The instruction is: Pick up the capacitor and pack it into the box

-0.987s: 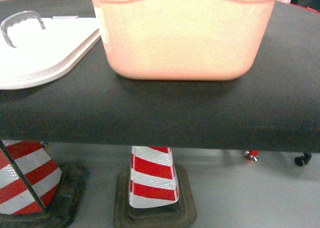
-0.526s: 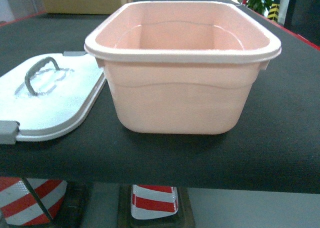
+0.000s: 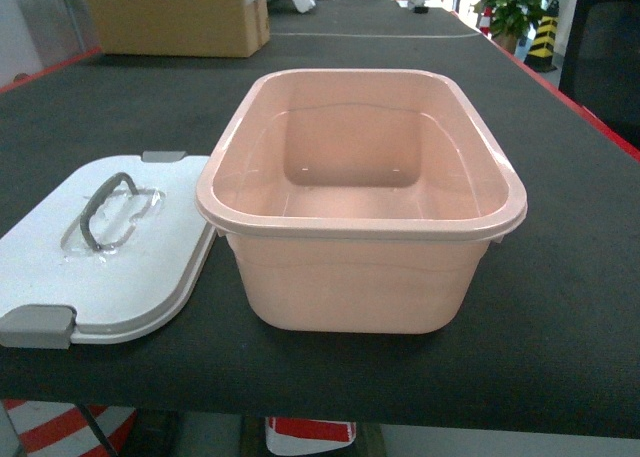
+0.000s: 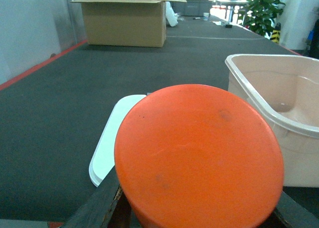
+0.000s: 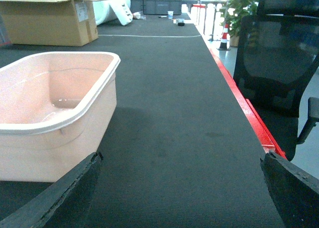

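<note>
Box [image 3: 360,217] sits open and empty mid-table, its lid [image 3: 105,247] flat just beside it on the left. The left wrist view shows an orange disc [image 4: 199,155] filling the space between the left fingers, seemingly held; whether it is the capacitor I cannot tell. The right gripper's fingertips [image 5: 65,195] stand wide apart, empty. Carry the disc over the rim before letting go, low enough not to bounce.

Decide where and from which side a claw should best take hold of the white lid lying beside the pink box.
Probably the grey handle on the white lid, approached from above: the lid lies flat on the table left of the box, and the arched handle stands proud.
</note>
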Motion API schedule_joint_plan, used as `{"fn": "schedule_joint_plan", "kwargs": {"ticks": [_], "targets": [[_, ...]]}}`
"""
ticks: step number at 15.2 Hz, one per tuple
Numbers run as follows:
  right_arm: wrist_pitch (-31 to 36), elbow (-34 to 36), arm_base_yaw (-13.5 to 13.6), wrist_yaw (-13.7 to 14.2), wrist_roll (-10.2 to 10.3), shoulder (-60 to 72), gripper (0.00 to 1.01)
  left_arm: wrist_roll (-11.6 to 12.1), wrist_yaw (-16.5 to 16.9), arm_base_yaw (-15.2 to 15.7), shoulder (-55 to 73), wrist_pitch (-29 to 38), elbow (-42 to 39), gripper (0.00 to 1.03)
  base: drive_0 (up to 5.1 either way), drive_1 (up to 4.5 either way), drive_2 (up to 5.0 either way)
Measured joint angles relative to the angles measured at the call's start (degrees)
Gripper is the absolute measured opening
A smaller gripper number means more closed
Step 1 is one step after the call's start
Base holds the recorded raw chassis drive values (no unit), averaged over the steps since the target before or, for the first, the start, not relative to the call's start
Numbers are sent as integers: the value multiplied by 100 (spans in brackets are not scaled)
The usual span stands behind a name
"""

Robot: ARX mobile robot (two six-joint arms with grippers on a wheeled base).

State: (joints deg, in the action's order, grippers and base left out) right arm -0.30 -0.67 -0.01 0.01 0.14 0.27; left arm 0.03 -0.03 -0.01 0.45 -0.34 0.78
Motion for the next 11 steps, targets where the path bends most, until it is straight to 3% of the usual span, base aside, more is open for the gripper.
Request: {"fn": "schedule_joint_plan", "kwargs": {"ticks": [9, 10, 11], "targets": [[0, 0, 0, 0, 0, 0, 98, 2, -4, 0, 0, 11, 0, 44, 0, 0, 0], [-2, 0, 0, 0, 0, 0, 98, 24, -33, -7, 188, 413, -4, 44, 0, 0, 0], [-2, 0, 0, -2, 0, 0, 98, 28, 28, -74, 1147, 1937, 26, 44, 0, 0, 0]]}}
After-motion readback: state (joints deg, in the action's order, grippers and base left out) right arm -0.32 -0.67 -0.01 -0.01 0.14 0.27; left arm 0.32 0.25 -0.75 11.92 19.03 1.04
